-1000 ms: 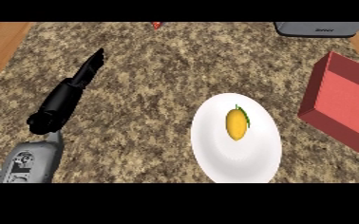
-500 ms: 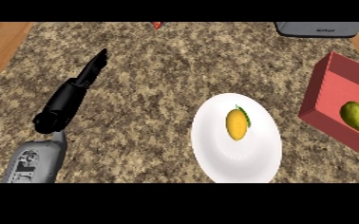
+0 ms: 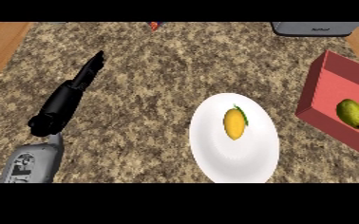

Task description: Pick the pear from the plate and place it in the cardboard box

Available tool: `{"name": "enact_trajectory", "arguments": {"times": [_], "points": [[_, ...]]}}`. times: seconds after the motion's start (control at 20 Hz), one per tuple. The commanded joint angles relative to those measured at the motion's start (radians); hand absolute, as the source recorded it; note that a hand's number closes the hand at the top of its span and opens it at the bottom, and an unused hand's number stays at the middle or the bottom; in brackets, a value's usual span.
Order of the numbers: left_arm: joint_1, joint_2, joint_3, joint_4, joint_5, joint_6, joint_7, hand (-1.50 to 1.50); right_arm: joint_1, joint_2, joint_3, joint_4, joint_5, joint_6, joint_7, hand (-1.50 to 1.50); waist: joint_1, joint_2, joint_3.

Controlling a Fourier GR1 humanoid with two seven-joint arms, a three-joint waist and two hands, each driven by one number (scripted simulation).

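My black left hand (image 3: 67,99) lies straight-fingered and empty at mid-left, a green pear-like fruit (image 3: 348,113) sits in the red cardboard box (image 3: 319,92) at right, and a yellow oval fruit (image 3: 234,123) sits on the round white plate (image 3: 235,168), so placing looks done.

**Grey forearm, black hand**

The left hand (image 3: 67,99) was matte black, slim and tapering to a narrow tip toward one o'clock. Its forearm (image 3: 32,163) at seven o'clock was pale grey, with small dark recessed fittings on its casing.
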Motion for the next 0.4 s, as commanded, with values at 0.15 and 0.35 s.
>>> {"name": "enact_trajectory", "arguments": {"times": [0.15, 0.35], "points": [[0.024, -0.021, -0.025, -0.025, -0.010, 0.005, 0.010, 0.00, -0.107, -0.060, -0.223, 0.266, -0.258, 0.201, 0.172, -1.50, 0.004, 0.003, 0.000], [-0.056, 0.002, 0.011, 0.031, 0.003, -0.005, 0.008, 0.00, -0.172, -0.136, -0.263, 0.383, -0.273, 0.174, 0.199, -1.50, 0.020, 0.017, 0.002]]}}
